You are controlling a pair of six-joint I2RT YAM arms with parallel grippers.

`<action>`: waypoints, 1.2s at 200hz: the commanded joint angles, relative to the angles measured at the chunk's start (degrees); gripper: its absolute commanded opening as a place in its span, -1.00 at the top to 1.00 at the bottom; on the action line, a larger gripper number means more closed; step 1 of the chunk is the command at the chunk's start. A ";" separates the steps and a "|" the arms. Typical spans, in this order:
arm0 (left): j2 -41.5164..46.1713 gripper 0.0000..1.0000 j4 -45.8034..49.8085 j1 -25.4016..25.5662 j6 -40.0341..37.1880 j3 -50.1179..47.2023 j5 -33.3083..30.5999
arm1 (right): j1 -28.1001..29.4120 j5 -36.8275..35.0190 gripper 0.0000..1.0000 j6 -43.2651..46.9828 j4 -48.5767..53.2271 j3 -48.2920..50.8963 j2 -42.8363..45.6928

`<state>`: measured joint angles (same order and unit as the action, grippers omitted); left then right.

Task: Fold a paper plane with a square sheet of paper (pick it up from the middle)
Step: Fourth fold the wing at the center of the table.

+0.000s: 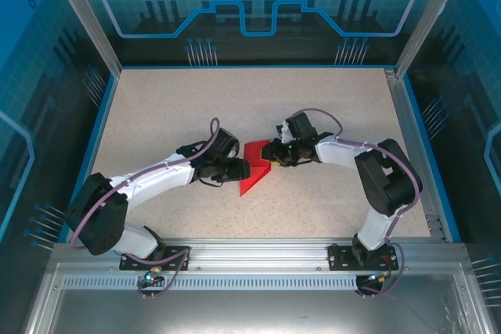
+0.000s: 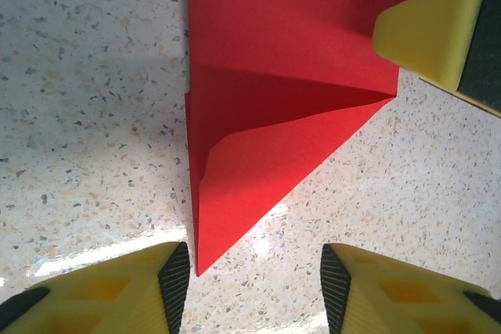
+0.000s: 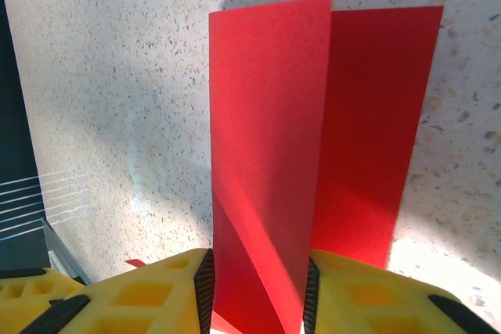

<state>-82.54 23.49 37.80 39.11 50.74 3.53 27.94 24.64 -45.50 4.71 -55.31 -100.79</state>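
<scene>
- The red sheet of paper [image 1: 252, 176] lies partly folded in the middle of the speckled worktop [image 1: 156, 115], between the two grippers.
- The left gripper [image 2: 252, 271] sits low over the worktop, its jaws moderately apart with nothing between them. The sheet's pointed corner lies just beside one pad.
- The right gripper [image 3: 258, 279] straddles a raised flap of the sheet, with its jaws narrowly apart and not pressed flat on it.

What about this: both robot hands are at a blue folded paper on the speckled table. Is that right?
No. The folded paper is red, not blue; the top view shows it. The left hand and right hand are both at it on the speckled table.
</scene>
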 commanded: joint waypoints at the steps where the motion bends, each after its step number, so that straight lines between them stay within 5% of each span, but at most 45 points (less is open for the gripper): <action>1: 1.08 -0.06 -0.01 1.46 1.17 -0.01 -3.97 | -1.00 2.45 0.28 2.20 2.22 -2.52 -1.01; 152: -10.82 -0.24 6.04 16.08 2.64 8.16 -22.44 | -1.31 8.23 0.40 3.42 3.19 -6.43 -3.45; 240: -16.20 -0.22 6.28 17.39 2.90 9.34 -27.95 | -1.40 7.92 0.46 2.78 3.73 -5.95 -2.29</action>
<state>-97.84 28.69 54.65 41.69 59.44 -21.58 27.31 31.77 -43.03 6.94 -60.49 -103.55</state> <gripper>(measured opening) 0.615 0.272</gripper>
